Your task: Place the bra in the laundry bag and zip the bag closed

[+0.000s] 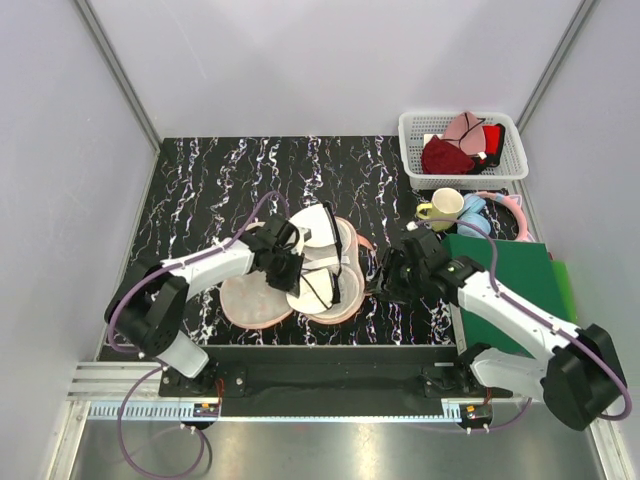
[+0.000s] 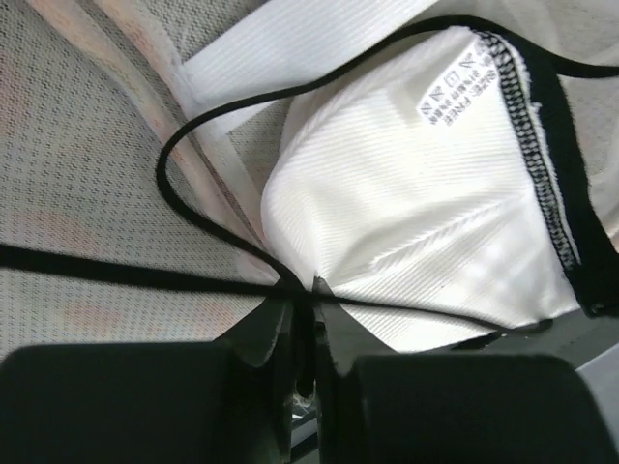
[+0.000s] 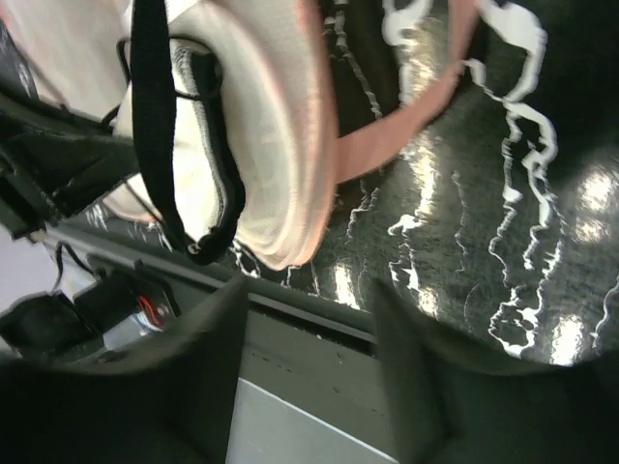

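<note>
Near edge: right gripper point(image 1: 385, 278) is held above the table point(image 1: 200, 190), just beside the right lobe of the laundry bag point(image 1: 250, 300). In the right wrist view, right gripper point(image 3: 309, 290) has its jaws spread wide with nothing between them, and the bag's pink rim point(image 3: 295, 145) is straight ahead. A loose pink zip tape point(image 3: 406, 126) trails off across the marble top

Left gripper point(image 1: 283, 262) is over the middle of the bag. Wrist view shows left gripper point(image 2: 302, 290) pinched tight on a thin black strap point(image 2: 174, 164) of the bra point(image 2: 416, 222), right at the cup edge

Bra point(image 1: 325, 250) lies on the opened bag, cups over the pale lining point(image 2: 77, 193). One cup looks tipped up, and part of it may overhang the far rim. Bag is unzipped and lying flat open

Handling: bra is light and floppy. The padded cups hold their shape, but the straps are thin and stretchy, so a strap pull may drag it or let it spring back. Cup edge or centre bridge looks like a better hold. Bag is soft fabric that will slide unless pinned. The zip pull can't be made out

Off to the right: green board point(image 1: 510, 275), yellow mug point(image 1: 442, 207), then white basket point(image 1: 512, 160) with a dark red bra point(image 1: 445, 155), well apart from the work
</note>
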